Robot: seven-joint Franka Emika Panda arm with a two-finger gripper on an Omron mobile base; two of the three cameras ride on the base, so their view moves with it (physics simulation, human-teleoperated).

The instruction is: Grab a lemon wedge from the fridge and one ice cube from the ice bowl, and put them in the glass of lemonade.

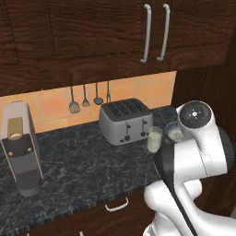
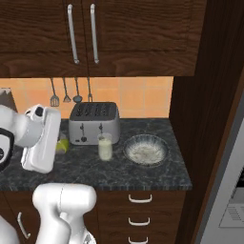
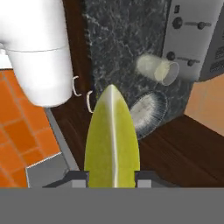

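My gripper (image 3: pixel 112 176) is shut on the lemon wedge (image 3: pixel 112 140), a yellow-green piece standing up between the two finger tips. In the right base view the gripper (image 2: pixel 57 143) hangs above the counter left of the toaster, with the lemon wedge (image 2: pixel 63 145) at its tip. The glass of lemonade (image 2: pixel 105 147) (image 1: pixel 154 139) (image 3: pixel 158 69) stands in front of the toaster's right end. Right of the glass sits the ice bowl (image 2: pixel 146 149) (image 1: pixel 175 132) (image 3: pixel 148 111), grey with whitish contents. A strip of the grey fridge (image 2: pixel 224 190) runs down the far right edge.
A silver four-slot toaster (image 1: pixel 126 120) (image 2: pixel 94 122) stands at the back of the dark marble counter (image 1: pixel 83 170). A coffee machine (image 1: pixel 20 147) is at the left. Utensils (image 1: pixel 85 99) hang on the orange tiles. Dark wood cabinets (image 2: pixel 81 33) hang overhead, and a tall wood panel (image 2: pixel 200 119) bounds the counter's right end.
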